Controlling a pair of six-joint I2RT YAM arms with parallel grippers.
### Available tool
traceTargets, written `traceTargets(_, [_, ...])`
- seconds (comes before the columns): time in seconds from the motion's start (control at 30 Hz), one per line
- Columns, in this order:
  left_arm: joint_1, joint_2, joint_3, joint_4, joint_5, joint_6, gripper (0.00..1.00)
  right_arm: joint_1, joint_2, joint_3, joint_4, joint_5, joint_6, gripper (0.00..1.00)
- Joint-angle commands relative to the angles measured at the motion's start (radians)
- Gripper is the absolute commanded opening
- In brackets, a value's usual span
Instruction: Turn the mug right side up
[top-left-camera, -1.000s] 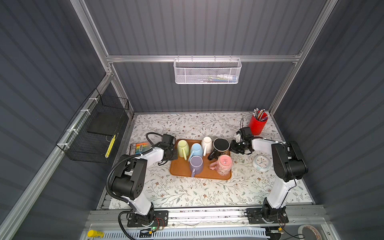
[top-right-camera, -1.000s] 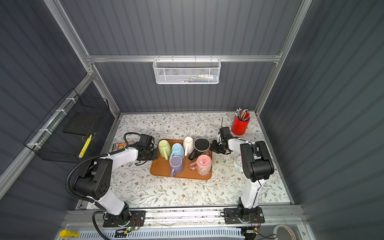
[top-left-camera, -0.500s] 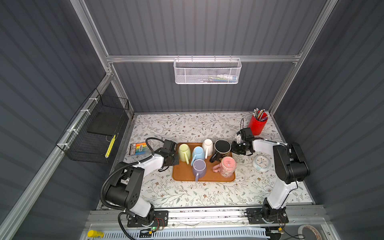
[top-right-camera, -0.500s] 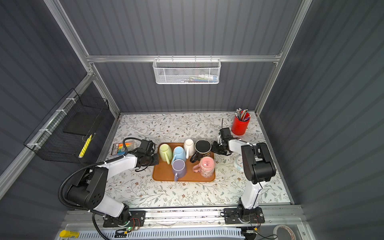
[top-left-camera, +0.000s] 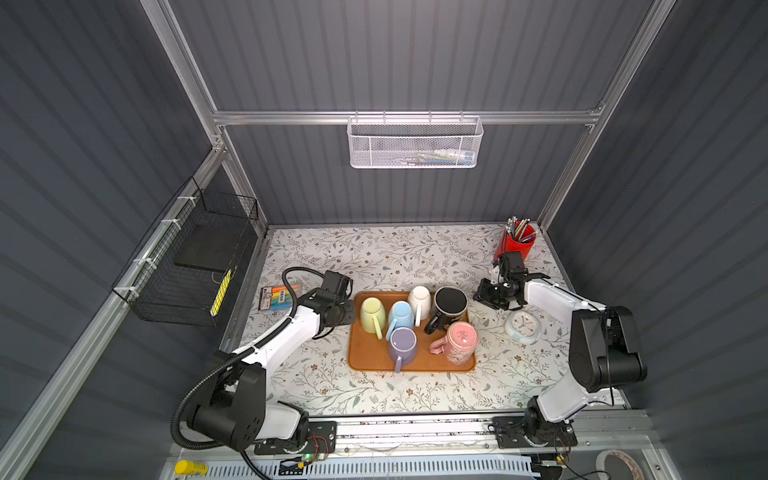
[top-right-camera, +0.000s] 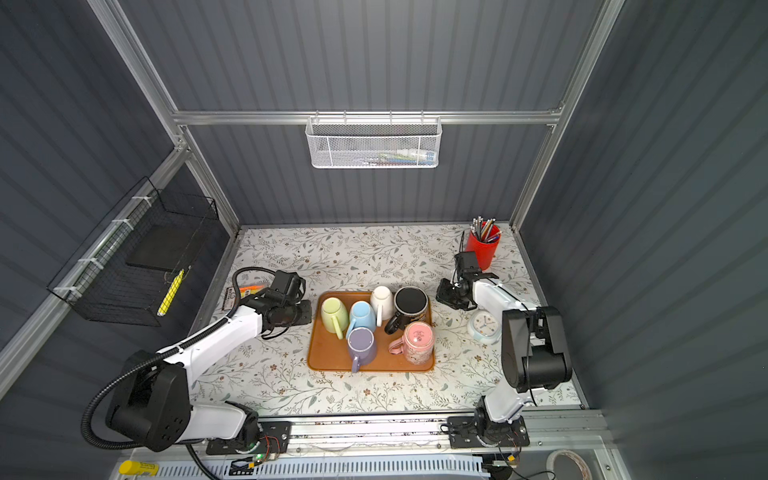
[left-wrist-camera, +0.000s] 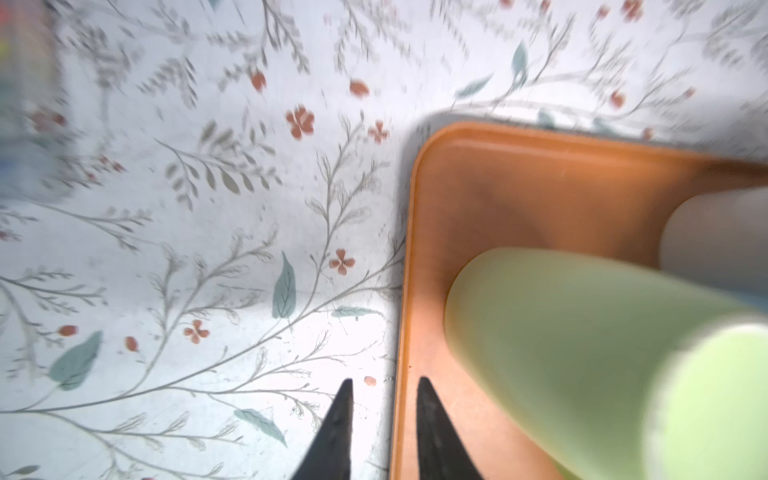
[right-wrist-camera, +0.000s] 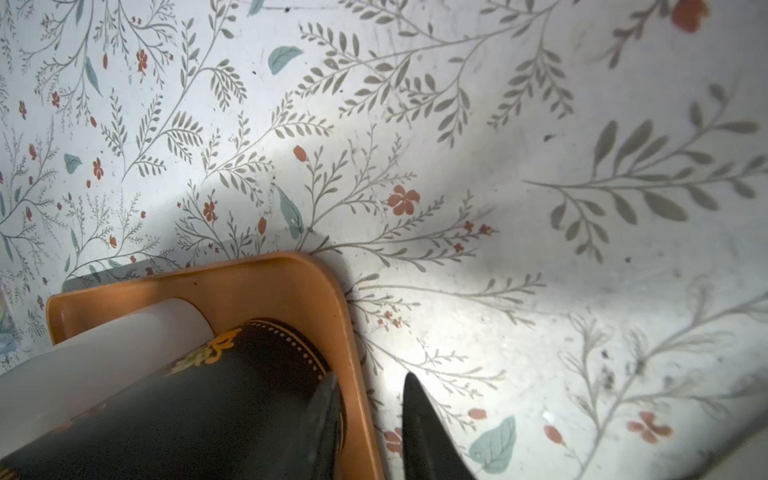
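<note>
**Six mugs base-up on one tray, a gripper at each far corner**

Every mug stands upside down on the orange plastic tray (top-left-camera: 365, 357), mid-table on the floral-patterned cloth (top-left-camera: 374, 257), so which one is meant cannot be told. The far row holds the pale green ceramic mug (top-left-camera: 372, 313), the light blue mug (top-left-camera: 401, 313), the white mug (top-left-camera: 419, 299) and the black mug with gold flowers (top-left-camera: 450, 304). Nearer the front stand the lilac mug (top-left-camera: 402, 344) and the pink patterned mug (top-left-camera: 461, 341).

They crowd one another. The blue one sits between green and white with the lilac one just in front, and the black mug's handle juts toward the pink one.

The left gripper (left-wrist-camera: 384, 386) sits low at the tray's far left corner, just beside the green mug. Its jaws are slightly apart with the rim between them. The right gripper (right-wrist-camera: 370, 376) sits at the far right corner, also slightly parted. One of its tips is over the rim by the black mug's lip and the other is over the cloth.

Beyond the tray:
- A round pale blue alarm clock (top-left-camera: 523, 326) lies just right of it, near the right arm.
- A red cup of pens (top-left-camera: 517, 245) stands in the far right corner.
- A pack of coloured markers (top-left-camera: 276, 296) lies at the left edge.
- A black wire basket (top-left-camera: 195, 270) hangs on the left wall.
- A white mesh basket (top-left-camera: 413, 145) hangs on the back wall.
</note>
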Motion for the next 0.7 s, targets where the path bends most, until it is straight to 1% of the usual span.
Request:
traceTargets(0.0, [0.002,-0.032,0.045,-0.084,-0.007,-0.004,0.32,-0.002,-0.026,0.019,-0.062,0.031,-0.006,0.33])
traceTargets(0.13, [-0.001,-0.087,0.075,-0.134,0.029,-0.003,0.40,-0.003,-0.104,0.011,-0.071,0.056,-0.005,0.39])
traceTargets(0.23, [-0.022,-0.125,0.081,-0.171,0.025,-0.022,0.46,-0.003,-0.197,-0.012,-0.056,0.083,0.004,0.44])
traceTargets(0.43, [-0.162,-0.147,0.105,-0.217,-0.066,-0.083,0.57,-0.002,-0.366,-0.055,-0.029,0.100,0.025,0.52])
traceTargets(0.57, [-0.258,-0.134,0.103,-0.204,-0.136,-0.142,0.65,0.005,-0.441,-0.081,-0.023,0.082,0.039,0.56])
traceTargets(0.67, [-0.301,-0.110,0.093,-0.178,-0.164,-0.170,0.69,0.013,-0.485,-0.107,-0.014,0.078,0.044,0.59])
